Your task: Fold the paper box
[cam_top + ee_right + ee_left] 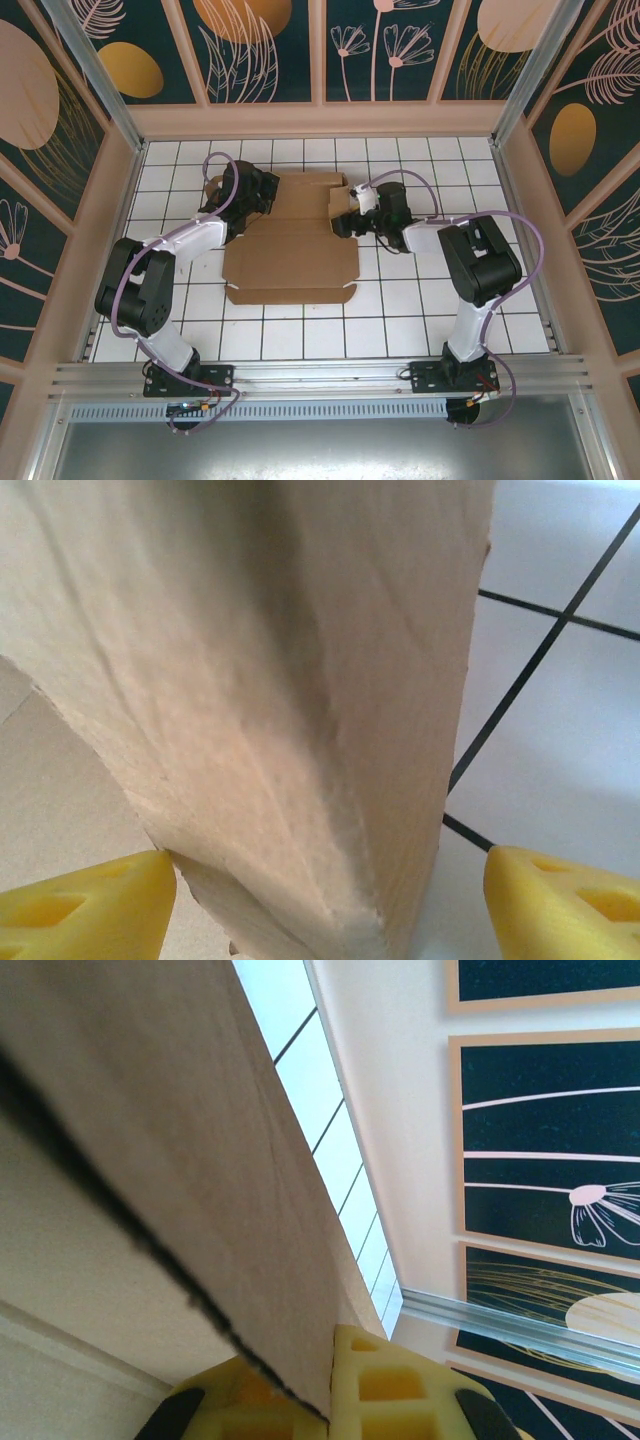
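Note:
The paper box (290, 255) is a brown die-cut cardboard sheet lying mostly flat on the white tiles, with its far flaps raised. At its far left corner my left gripper (262, 195) is shut on a raised cardboard edge. The left wrist view has the yellow pads (400, 1390) of that gripper (325, 1400) pressed together on the sheet (200, 1160). My right gripper (338, 215) is at the far right flap. In the right wrist view it (330, 900) stands open, its fingertips (90, 900) wide apart on either side of an upright flap (300, 680).
The tiled table (420, 320) is boxed in by patterned walls on three sides (560, 200). A metal rail (320, 375) with both arm bases runs along the near edge. Bare tiles lie in front of the box and to either side.

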